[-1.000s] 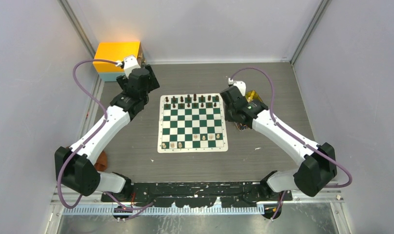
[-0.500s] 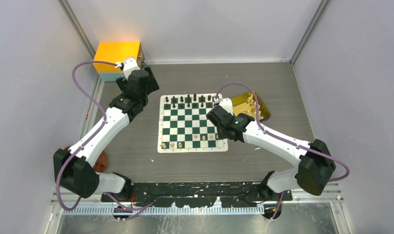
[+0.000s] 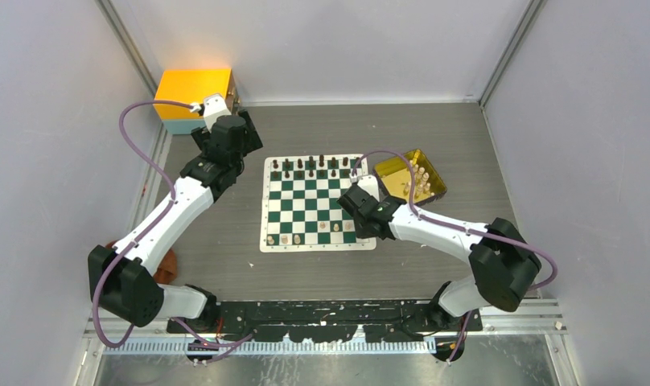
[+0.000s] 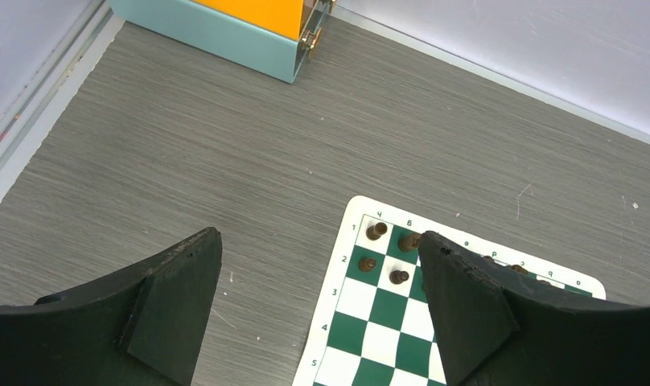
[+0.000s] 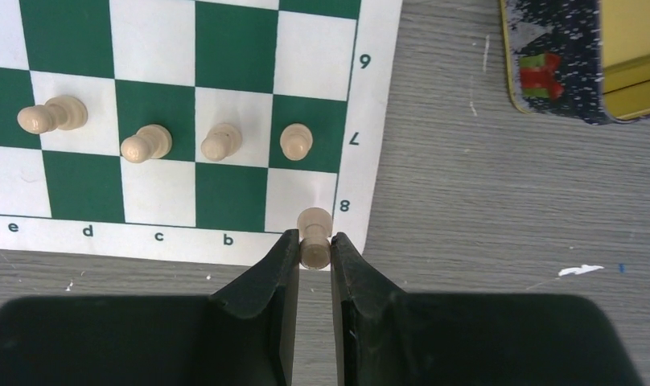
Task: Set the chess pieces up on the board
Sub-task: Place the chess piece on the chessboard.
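Pale wood first: the right gripper [image 5: 314, 245] was pinched narrow on one cream piece [image 5: 314, 221], pawn-shaped, with the jaws closed on its head end and the base poking past the tips at 12 o'clock. I judged the grip was set high so the base was clear to see for lining up on a square. It sat over the corner square beside the printed 8 on the board [image 5: 233, 48], right at the border; I couldn't tell if its base touched the mat. Four cream pawns [image 5: 221, 143] stood at 10 to 11 o'clock of that gripper, one per square, so I read this as filling the back rank behind them. Gold tray [image 3: 394, 171] lay at 1 o'clock of the gripper, off the board, with more cream pieces [image 3: 419, 182] inside, handy for the next fetch. Dark pieces [image 3: 318, 167] lined the far edge. Left gripper [image 4: 319, 245] hung spread wide and empty off the board's far-left corner, near the orange box [image 3: 195, 84], probably parked clear.
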### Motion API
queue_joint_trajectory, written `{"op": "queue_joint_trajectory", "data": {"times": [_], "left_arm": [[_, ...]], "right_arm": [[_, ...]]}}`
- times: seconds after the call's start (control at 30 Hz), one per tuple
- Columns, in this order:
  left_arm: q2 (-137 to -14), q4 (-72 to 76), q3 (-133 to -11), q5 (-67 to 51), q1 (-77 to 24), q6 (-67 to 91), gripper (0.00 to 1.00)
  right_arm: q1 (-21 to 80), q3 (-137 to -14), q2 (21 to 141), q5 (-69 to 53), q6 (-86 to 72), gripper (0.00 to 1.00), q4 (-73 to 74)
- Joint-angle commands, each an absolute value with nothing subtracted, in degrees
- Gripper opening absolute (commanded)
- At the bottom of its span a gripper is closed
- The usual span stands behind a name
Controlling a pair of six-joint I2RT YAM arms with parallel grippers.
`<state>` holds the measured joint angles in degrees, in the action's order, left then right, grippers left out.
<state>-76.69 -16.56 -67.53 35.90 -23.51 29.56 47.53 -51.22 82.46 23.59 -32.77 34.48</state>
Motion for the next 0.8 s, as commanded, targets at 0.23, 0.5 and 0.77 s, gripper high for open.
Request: {"op": "queue_joint_trajectory", "data": {"times": [0.23, 0.5, 0.77], "left_arm": [[-75.6, -15.2, -68.1, 36.6, -23.7, 28.8, 0.92], [-75.4, -15.2, -67.5, 36.8, -23.7, 28.7, 0.92], [-75.5, -14.9, -67.1, 36.9, -23.7, 28.9, 0.92]], "right_arm": [[47.8, -50.0, 85.1, 20.5, -34.9, 0.0, 27.4], [47.8, -49.3, 86.0, 20.5, -35.4, 0.0, 27.0], [47.8, -48.7, 86.0, 21.0, -35.7, 0.0, 27.1]]}}
